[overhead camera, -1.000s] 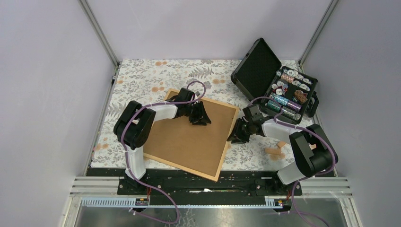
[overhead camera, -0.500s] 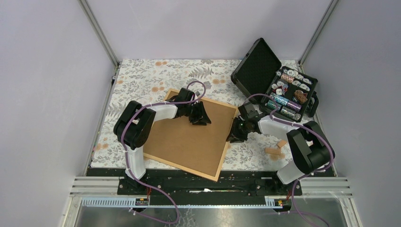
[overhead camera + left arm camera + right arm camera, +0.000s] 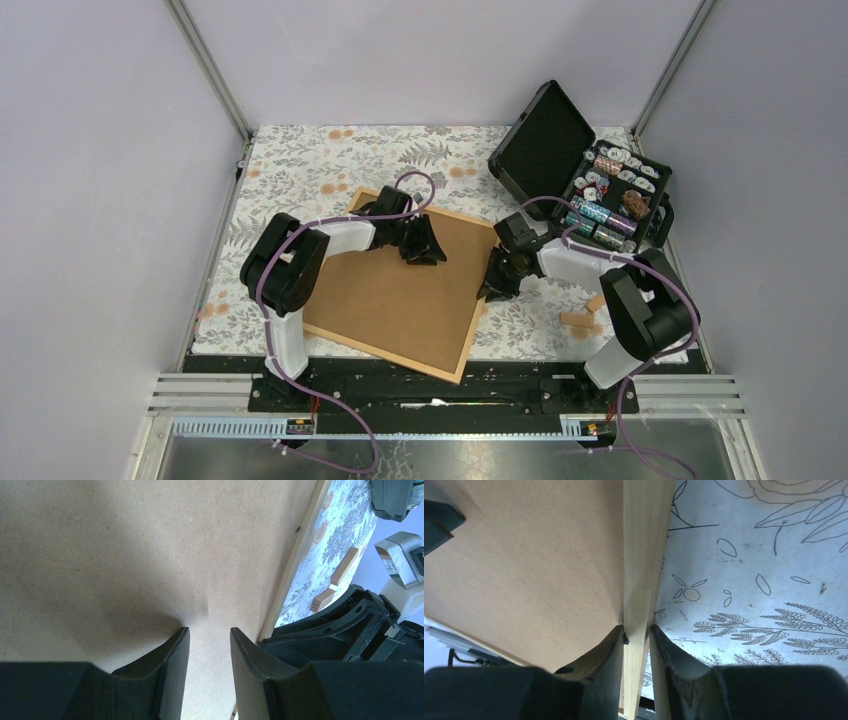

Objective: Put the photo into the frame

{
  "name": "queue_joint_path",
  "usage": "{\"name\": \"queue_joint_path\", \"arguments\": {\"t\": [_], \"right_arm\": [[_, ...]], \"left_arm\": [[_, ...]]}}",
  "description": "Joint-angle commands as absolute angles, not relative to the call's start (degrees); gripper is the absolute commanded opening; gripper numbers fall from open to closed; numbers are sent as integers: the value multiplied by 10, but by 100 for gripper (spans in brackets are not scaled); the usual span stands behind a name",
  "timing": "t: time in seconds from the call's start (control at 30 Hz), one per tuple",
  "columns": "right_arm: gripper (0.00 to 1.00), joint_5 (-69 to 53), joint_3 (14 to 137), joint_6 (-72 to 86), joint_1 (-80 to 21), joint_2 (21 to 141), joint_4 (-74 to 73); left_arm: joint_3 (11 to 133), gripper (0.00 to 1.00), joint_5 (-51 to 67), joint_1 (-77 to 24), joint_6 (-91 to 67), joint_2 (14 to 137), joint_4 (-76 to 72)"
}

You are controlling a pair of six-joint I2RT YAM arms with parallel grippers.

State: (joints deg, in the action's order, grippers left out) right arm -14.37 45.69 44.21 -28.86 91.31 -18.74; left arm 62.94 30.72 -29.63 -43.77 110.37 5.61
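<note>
2 right fingers [image 3: 599, 670] tight on the frame [image 3: 641, 555] edge

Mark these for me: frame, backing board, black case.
frame [image 3: 642, 555], right wrist view, on the pale wood moulding.
backing board [image 3: 400, 295], top external view, on its bare brown middle.
black case [image 3: 545, 140], top external view, on the open lid.

Soft, even overhead light gives us a sharp top view. We see a dim shadow pooling on the backing board [image 3: 100, 540] before the blurred left gripper [image 3: 209, 630]; the frame [image 3: 644, 555] shows bright at the soft-focus right gripper [image 3: 636, 627].
</note>
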Motion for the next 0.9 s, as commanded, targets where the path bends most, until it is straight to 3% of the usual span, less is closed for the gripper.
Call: {"name": "queue_joint_path", "arguments": {"t": [0.0,0.37,0.47,0.53,0.63,0.73,0.87], "right_arm": [[31,10,451,460,-310,966,-267],[33,89,510,466,-383,1077,-286],[40,12,551,408,-376,1046,-264],[50,-44,561,379,-354,1008,-247],[56,-61,556,354,-315,965,-230],[55,-42,572,314,-308,975,-217],[42,9,630,258,-309,1044,-212]], "left_arm": [[611,41,287,-298,-420,1109,86],[613,41,286,-298,-416,1100,93],[633,52,294,-297,-410,1077,111],[650,60,294,-297,-404,1044,130],[672,69,290,-292,-388,1004,161],[659,72,289,-276,-381,964,175],[613,72,287,-252,-377,918,180]]}}
